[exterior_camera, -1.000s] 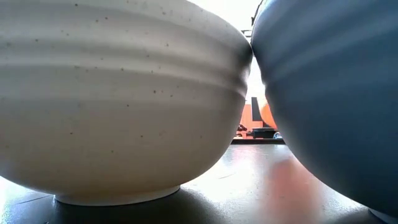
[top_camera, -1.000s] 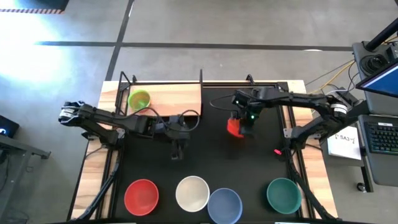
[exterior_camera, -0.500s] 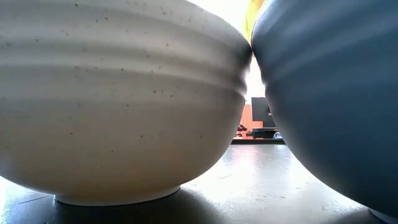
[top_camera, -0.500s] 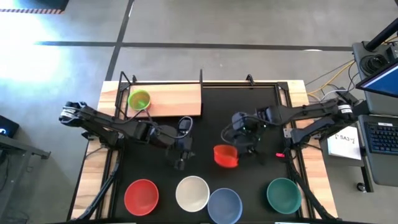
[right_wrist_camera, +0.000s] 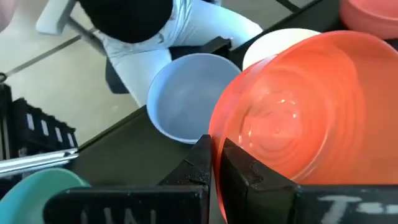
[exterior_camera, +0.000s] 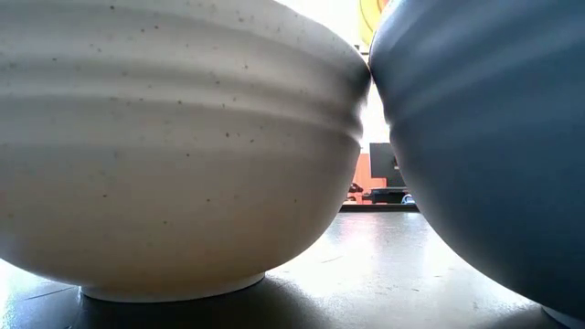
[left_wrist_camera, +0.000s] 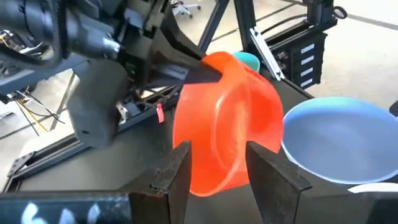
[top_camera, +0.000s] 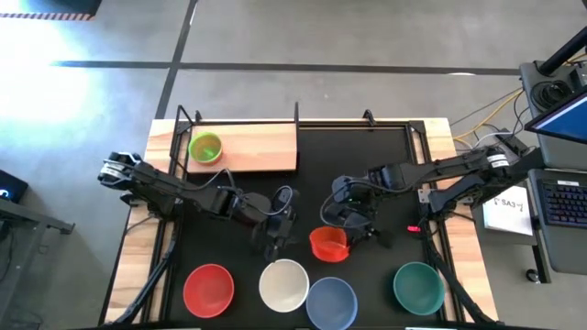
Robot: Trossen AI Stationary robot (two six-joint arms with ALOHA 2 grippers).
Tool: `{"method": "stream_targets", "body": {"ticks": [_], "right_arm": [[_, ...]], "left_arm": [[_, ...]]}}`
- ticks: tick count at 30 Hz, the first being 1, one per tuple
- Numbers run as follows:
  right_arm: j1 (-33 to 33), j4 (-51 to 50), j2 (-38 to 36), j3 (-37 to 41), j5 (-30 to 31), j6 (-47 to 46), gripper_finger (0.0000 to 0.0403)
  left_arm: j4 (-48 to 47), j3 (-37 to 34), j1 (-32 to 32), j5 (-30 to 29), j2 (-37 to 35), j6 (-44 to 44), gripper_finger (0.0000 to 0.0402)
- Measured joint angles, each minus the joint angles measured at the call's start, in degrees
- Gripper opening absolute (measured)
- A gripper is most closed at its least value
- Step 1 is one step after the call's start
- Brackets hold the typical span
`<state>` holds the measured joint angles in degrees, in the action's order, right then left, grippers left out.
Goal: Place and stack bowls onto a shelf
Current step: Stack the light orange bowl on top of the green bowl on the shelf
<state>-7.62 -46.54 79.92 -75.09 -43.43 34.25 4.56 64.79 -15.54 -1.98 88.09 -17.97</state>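
Orange-red bowl (top_camera: 328,244) sits near the middle of the black mat (top_camera: 367,174), tipped on edge and pinched at its rim by the right gripper (top_camera: 336,224), whose fingers are closed tight on the thin wall, as the right wrist view confirms (right_wrist_camera: 214,163). The left gripper (top_camera: 278,240) stands just beside the same bowl on the opposite side, jaws parted; in the left wrist view its two fingers (left_wrist_camera: 176,171) straddle the lower rim of the bowl (left_wrist_camera: 227,127), though contact with the plastic cannot be confirmed. Shelf (top_camera: 257,147), a light-wood plank, lies at the far left part of the mat, well apart from both grippers, and carries the bright green bowl (top_camera: 204,147) at its left end. Along the near edge of the mat stand four larger bowls in a row: red bowl (top_camera: 208,289), white bowl (top_camera: 283,283), pale blue bowl (top_camera: 331,302) and teal bowl (top_camera: 418,286). White and pale blue touch or nearly touch, as the low view shows, where the white bowl (exterior_camera: 164,137) and the pale blue bowl (exterior_camera: 484,128) fill the picture. The held bowl hangs just beyond the pale blue bowl. A person in light trousers (right_wrist_camera: 180,31) is seated beyond the table edge.
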Motion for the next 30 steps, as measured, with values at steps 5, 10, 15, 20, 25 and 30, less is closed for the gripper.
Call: {"method": "stream_targets", "body": {"ticks": [5, 10, 15, 20, 25, 30], "right_arm": [[0.0, -0.4, 1.5, -1.2, -0.1, 2.8, 0.0008], [0.0, -0.3, 2.2, -2.7, -0.1, 5.5, 0.0008], [0.0, -0.2, 2.4, -3.5, -0.1, 7.1, 0.0008], [0.0, 0.3, 2.4, -3.5, -0.2, 8.5, 0.0009], [0.0, 0.7, 2.4, -3.5, -0.2, 9.4, 0.0009], [0.0, 3.3, 2.4, -3.4, -0.5, 9.4, 0.001]], "left_arm": [[0.2, 0.0, 0.0, 5.1, 0.4, 0.3, 0.0134], [2.6, 0.0, -0.2, 10.7, 2.1, 0.8, 0.0134], [5.6, 0.0, -0.1, 12.6, 4.5, 1.1, 0.0134], [7.7, 0.0, 0.0, 16.5, 5.4, 1.6, 0.0127], [8.5, 0.0, 0.1, 17.5, 5.4, 2.9, 0.0085], [9.2, 0.0, 0.0, 19.7, 5.4, 3.5, 0.0014]]}}
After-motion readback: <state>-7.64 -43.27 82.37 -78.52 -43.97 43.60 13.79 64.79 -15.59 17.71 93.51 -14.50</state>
